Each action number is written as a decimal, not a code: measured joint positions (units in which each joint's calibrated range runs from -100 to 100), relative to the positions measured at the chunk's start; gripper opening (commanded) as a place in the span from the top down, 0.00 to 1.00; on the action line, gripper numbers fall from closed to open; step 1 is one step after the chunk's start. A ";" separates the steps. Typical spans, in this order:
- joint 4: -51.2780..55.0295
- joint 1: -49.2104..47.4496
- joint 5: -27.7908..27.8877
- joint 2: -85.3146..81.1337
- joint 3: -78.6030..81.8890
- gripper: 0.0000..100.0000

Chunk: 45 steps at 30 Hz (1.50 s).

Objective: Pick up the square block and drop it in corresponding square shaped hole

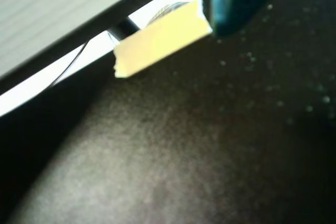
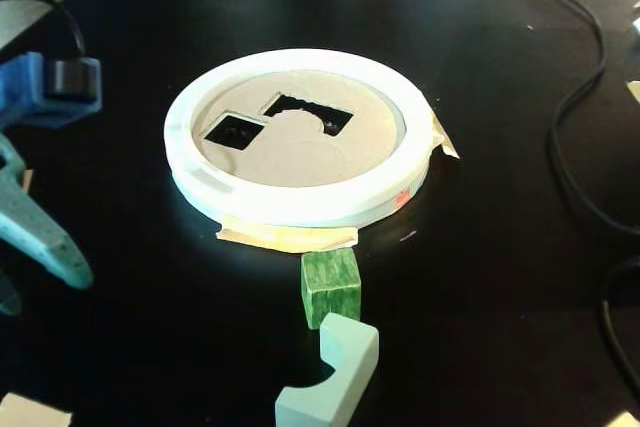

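Note:
In the fixed view the square block [image 2: 331, 287], a small mottled dark green cube, sits on the black table just in front of the white ring [image 2: 300, 202]. Inside the ring is a tan cardboard disc [image 2: 300, 152]. The square shaped hole [image 2: 235, 130] is at the disc's left, beside a wider cutout [image 2: 310, 113] with a curved edge. My gripper [image 2: 68, 269] is at the far left edge, well apart from the block, with two teal fingertips [image 2: 45, 237] showing. The wrist view shows neither block nor hole, only a dark teal finger [image 1: 239, 3] over the tabletop.
A pale mint block [image 2: 335, 377] with a curved notch lies right in front of the cube. Masking tape [image 2: 285, 238] holds the ring down. A black cable [image 2: 575, 117] runs along the right side. The wrist view shows a yellow tape piece [image 1: 160, 40] at the table's edge.

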 measured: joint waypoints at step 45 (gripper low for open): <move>0.00 0.20 0.00 0.00 0.00 0.05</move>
